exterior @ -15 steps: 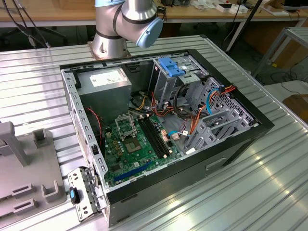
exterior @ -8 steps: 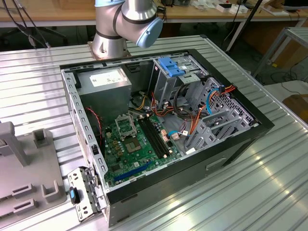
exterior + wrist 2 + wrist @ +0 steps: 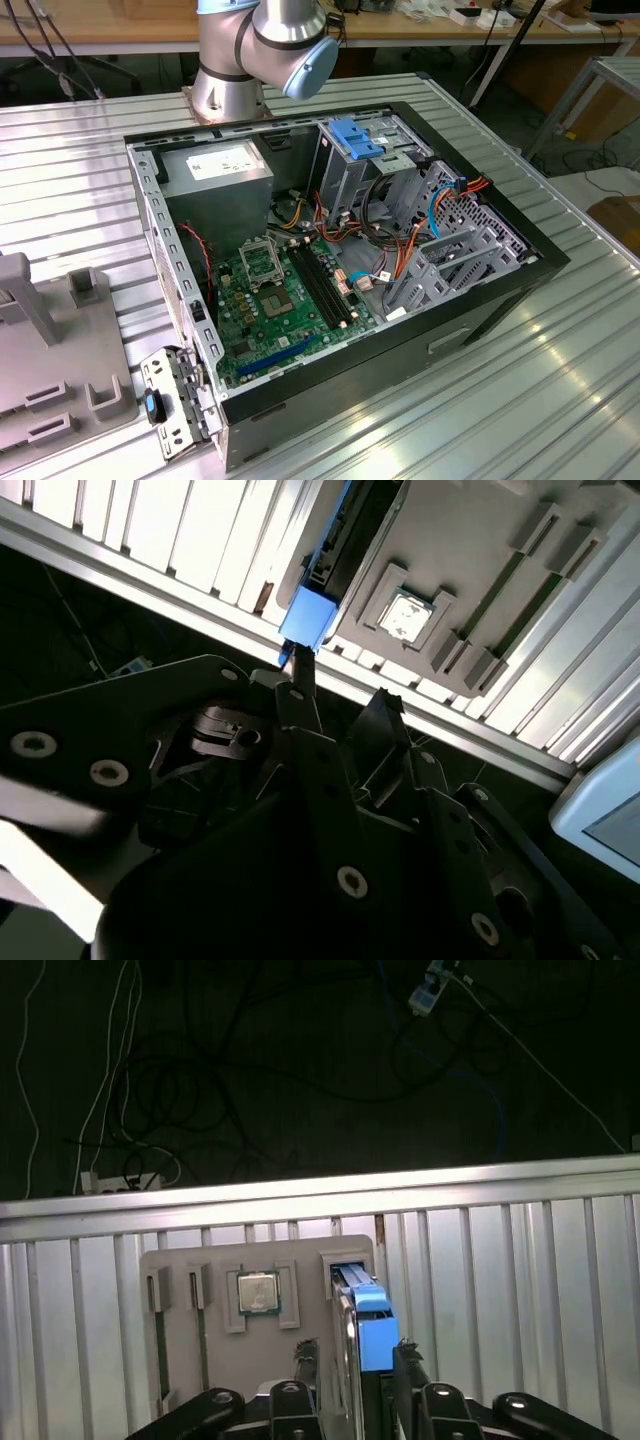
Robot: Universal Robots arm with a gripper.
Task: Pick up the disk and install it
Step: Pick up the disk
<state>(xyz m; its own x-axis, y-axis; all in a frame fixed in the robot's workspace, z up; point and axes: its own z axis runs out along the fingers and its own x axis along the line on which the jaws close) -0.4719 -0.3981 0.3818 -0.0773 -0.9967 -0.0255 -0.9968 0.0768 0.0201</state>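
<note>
— Starting at the gripper (image 3: 355,1390) in the first wrist view: jaws parted, set either side of the disk (image 3: 362,1345), clamping nothing.
— Touching anywhere?
— One finger (image 3: 408,1365) right up against the blue rail. On the other side, a strip of grey tray (image 3: 255,1360) visible between finger and the disk's metal edge.
— And the disk itself?
— Standing on edge in an end slot of that tray, blue end toward the gripper. Beside it, a square chip (image 3: 258,1292) seated in its own recess, then two narrow slots further along.
— Room around the tray?
— Close to the edge of the ribbed metal table (image 3: 520,1260). Past that edge, dark floor and loose cables (image 3: 150,1090). Plain ribs on the disk's outer side.
— And the exterior view?
— Open computer case (image 3: 330,390) at mid-table, close beside the tray at the exterior view's left. Inside, a green board (image 3: 270,310) low down, a blue bracket (image 3: 355,135) topping the tall grey cage, tangled wires beside it. Arm base (image 3: 230,85) just behind the case's far wall. Ribbed table stretching wide on the exterior view's right.
</note>
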